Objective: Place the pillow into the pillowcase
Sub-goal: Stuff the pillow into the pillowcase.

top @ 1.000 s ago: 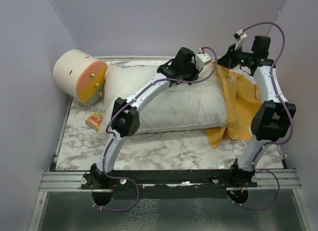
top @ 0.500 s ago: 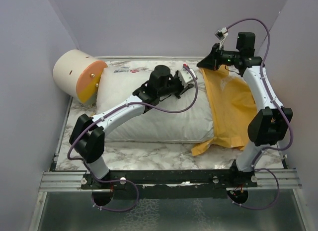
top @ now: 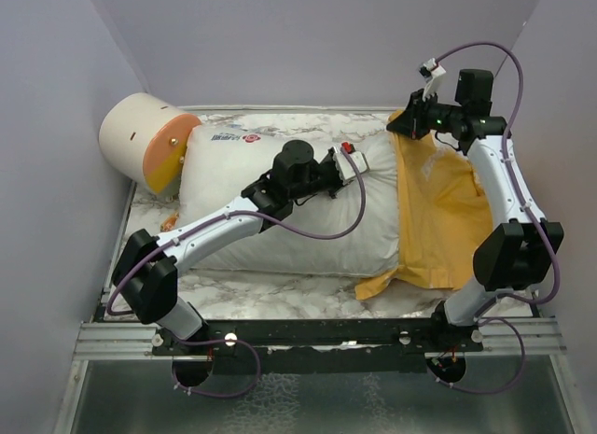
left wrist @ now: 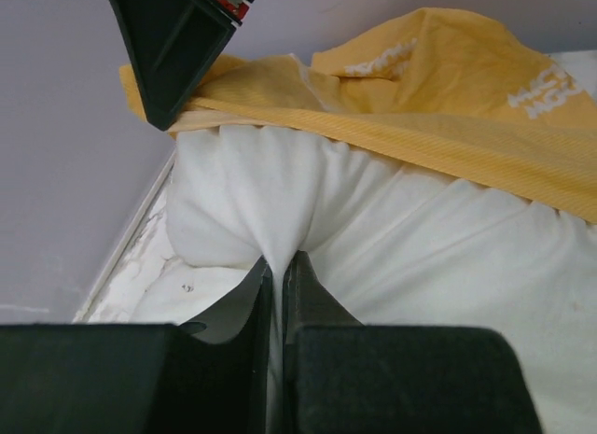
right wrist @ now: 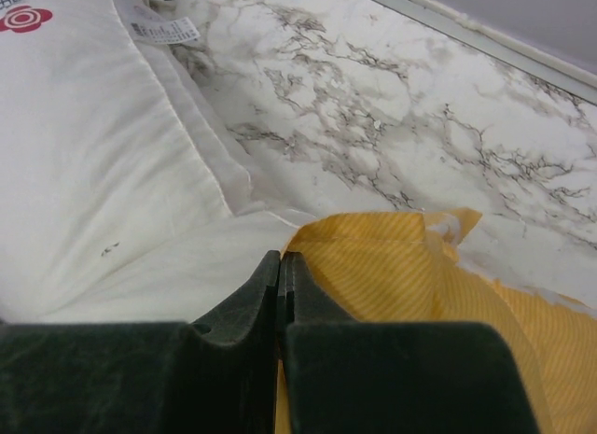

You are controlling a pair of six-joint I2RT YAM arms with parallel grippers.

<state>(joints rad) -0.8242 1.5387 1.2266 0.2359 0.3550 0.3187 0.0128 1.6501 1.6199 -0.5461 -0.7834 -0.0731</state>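
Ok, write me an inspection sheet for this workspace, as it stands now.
Surface: marble-patterned table, bare strip along the near side.
Job's things: pillow lying across the table, right end inside the pillowcase, most of it outside.
Clutter: cream-and-orange cylinder in the far left corner, against the pillow.
Grippers: left arm, jaws shut on a pinch of pillow; right arm, jaws shut on the pillowcase edge.
Cables: purple cable loops over the pillow; another arcs above the right arm.
Surroundings: lilac walls on three sides; metal rail at the near edge.
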